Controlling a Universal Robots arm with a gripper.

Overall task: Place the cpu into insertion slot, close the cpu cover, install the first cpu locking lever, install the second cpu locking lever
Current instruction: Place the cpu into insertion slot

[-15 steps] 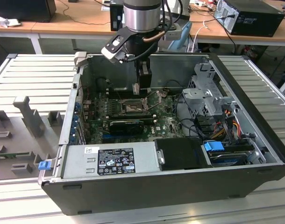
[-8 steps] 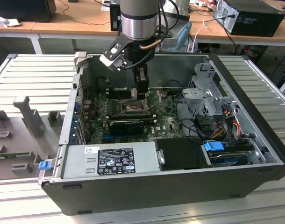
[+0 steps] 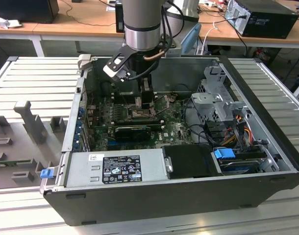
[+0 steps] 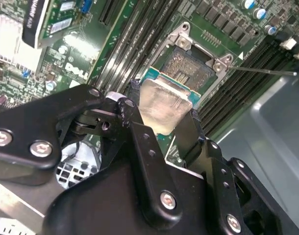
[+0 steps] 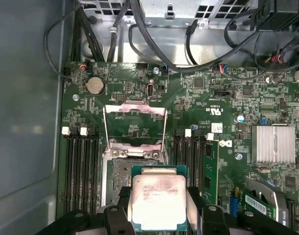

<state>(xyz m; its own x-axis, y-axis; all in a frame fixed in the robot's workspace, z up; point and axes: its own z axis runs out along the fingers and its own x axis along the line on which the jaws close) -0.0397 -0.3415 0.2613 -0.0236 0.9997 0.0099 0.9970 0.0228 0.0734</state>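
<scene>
The cpu (image 5: pixel 158 203), a flat square chip with a pale silver top, is clamped between my gripper's (image 5: pixel 158 208) two black fingers (image 4: pixel 135 122). It hangs just above the insertion slot (image 5: pixel 119 183) and overlaps one side of its dark pin field (image 4: pixel 191 63). The cpu cover (image 5: pixel 136 109), a thin silvery frame with a large window, stands folded open beyond the slot. A thin metal lever (image 4: pixel 267 71) juts out from the slot's corner. In the exterior view my gripper (image 3: pixel 139 100) reaches down into the open computer case over the green motherboard (image 3: pixel 174 128).
Long black memory slots (image 5: pixel 80 171) flank the socket on both sides. A black finned card (image 3: pixel 132 131) lies close by. A silver heatsink (image 5: pixel 273 143), cable bundles (image 5: pixel 154 44), the drive cage (image 3: pixel 218 105) and the power supply (image 3: pixel 117 169) crowd the case.
</scene>
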